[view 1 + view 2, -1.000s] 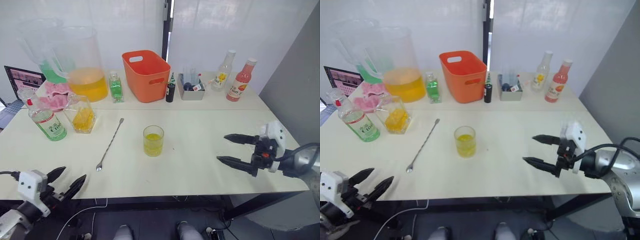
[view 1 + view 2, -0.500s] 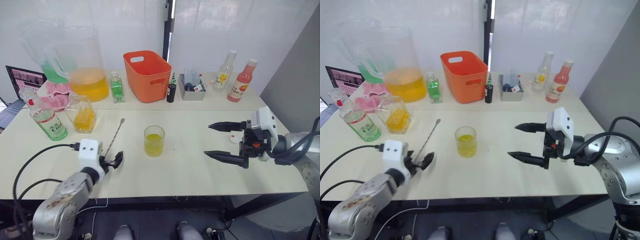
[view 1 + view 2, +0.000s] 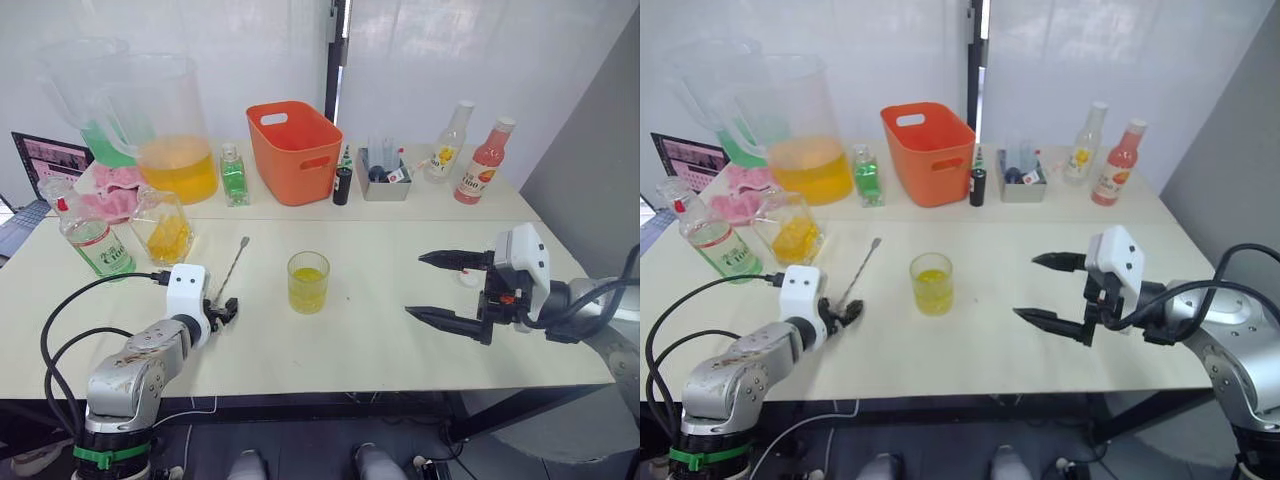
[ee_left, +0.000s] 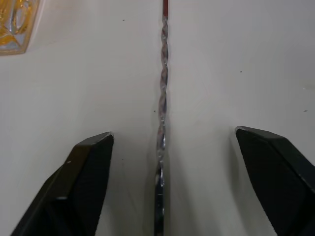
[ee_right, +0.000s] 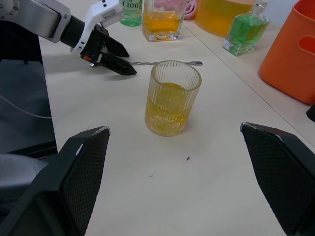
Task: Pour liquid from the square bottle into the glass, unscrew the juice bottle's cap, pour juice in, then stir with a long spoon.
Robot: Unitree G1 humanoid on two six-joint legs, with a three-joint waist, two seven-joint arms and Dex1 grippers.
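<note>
Left gripper (image 4: 160, 191): low over the table (image 3: 400, 340), fingers spread wide astride the handle of the long spoon (image 4: 162, 118), not touching it. Spoon: flat on the table, left of the glass (image 3: 307, 281). Glass: mid-table, part full of yellow liquid. Right gripper (image 3: 440, 290): spread wide, holding nothing, right of the glass. Square bottle (image 3: 164, 227): far left, upright.

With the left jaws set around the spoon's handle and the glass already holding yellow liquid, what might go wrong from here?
1. The long spoon lies flat on the table, thin and twisted, between the open jaws of the left gripper; closing on it may pinch poorly or skid it sideways.
2. The glass stands close to the spoon; swinging the long handle up could knock it over.
3. The right gripper hovers open beside the glass and could bump it.
</note>
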